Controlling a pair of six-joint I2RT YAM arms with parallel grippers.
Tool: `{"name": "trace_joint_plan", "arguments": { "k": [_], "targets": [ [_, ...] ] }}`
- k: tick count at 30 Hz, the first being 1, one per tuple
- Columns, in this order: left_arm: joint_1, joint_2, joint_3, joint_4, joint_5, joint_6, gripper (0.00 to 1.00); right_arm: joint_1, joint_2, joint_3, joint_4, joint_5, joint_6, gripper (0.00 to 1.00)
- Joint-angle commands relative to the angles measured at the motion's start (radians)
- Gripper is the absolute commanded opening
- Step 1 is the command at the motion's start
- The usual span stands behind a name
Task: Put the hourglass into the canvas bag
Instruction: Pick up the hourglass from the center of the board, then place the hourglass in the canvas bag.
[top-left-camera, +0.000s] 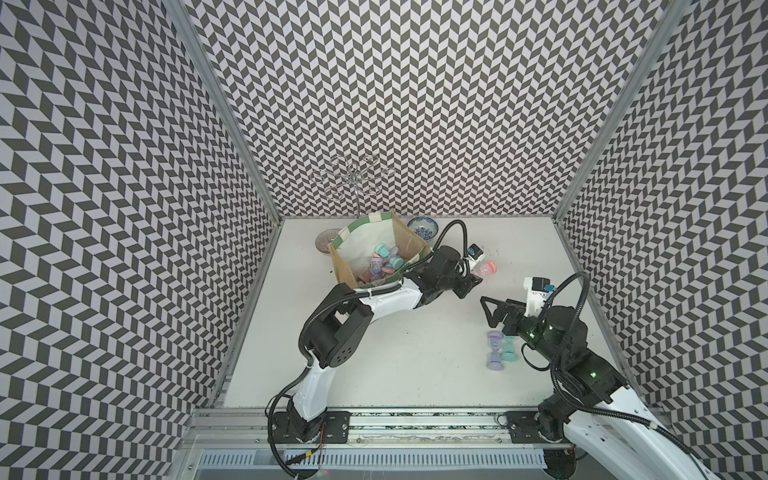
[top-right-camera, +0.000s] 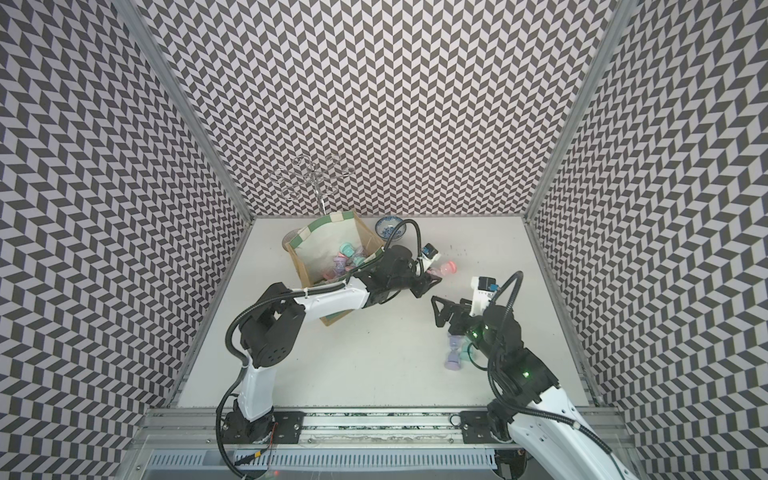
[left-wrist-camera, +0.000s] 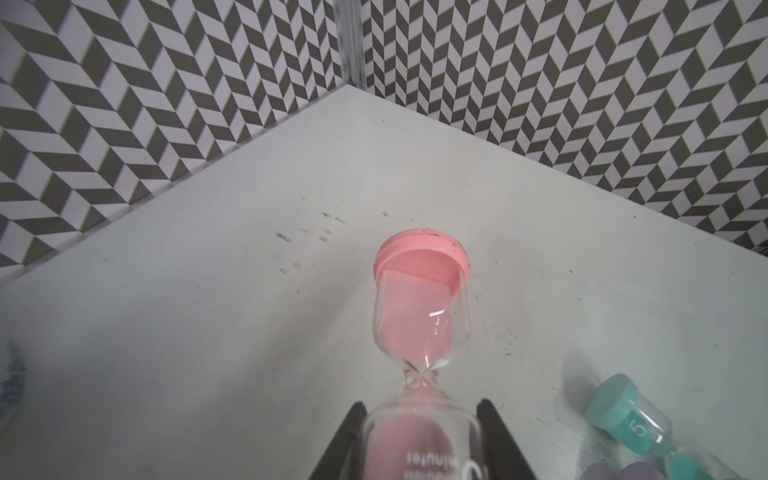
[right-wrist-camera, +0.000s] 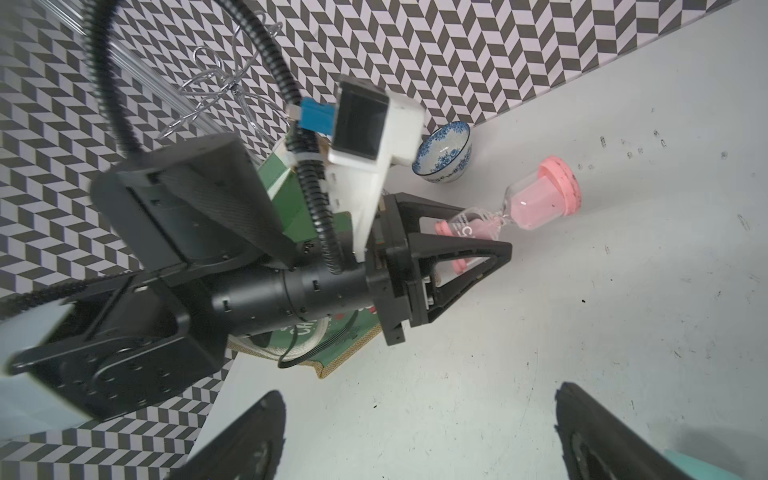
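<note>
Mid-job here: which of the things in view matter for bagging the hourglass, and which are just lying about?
In the job: pink hourglass, clamped in the left gripper; canvas bag; purple hourglass and teal hourglass, lying on the table.

Lying about: blue-and-white bowl; second small bowl beside the bag; wire rack at the back.

Light: bright, even, from overhead; the white bench (top-left-camera: 395, 353) reads clearly in both top views.
Shadows: soft, faint; I see a pale one beside the teal hourglass (left-wrist-camera: 623, 411).
Glare: small white glints on the pink hourglass (left-wrist-camera: 419, 316) glass.
Blur: the left arm (right-wrist-camera: 174, 199) near my right wrist camera is smeared; fingers (right-wrist-camera: 249, 440) of my right hand (right-wrist-camera: 417, 390) are out of focus.
Edges: wall (left-wrist-camera: 62, 124) pattern softens at my left wrist view's borders.
</note>
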Motion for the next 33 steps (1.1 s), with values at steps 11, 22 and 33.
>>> {"name": "trace_joint_plan", "arguments": {
  "k": [11,22,33],
  "targets": [
    [-0.014,-0.414,-0.123,-0.072,-0.151,-0.156,0.24,-0.005,-0.018,0.06,0.219,-0.264,-0.05,0.99],
    [0.002,-0.666,-0.16,-0.301,-0.49,-0.237,0.24,-0.001,0.071,0.048,0.397,-0.419,-0.022,0.99],
    [0.121,-0.713,-0.17,-0.483,-0.642,-0.302,0.24,0.045,0.25,0.059,0.484,-0.422,-0.004,0.99]
  ]
}}
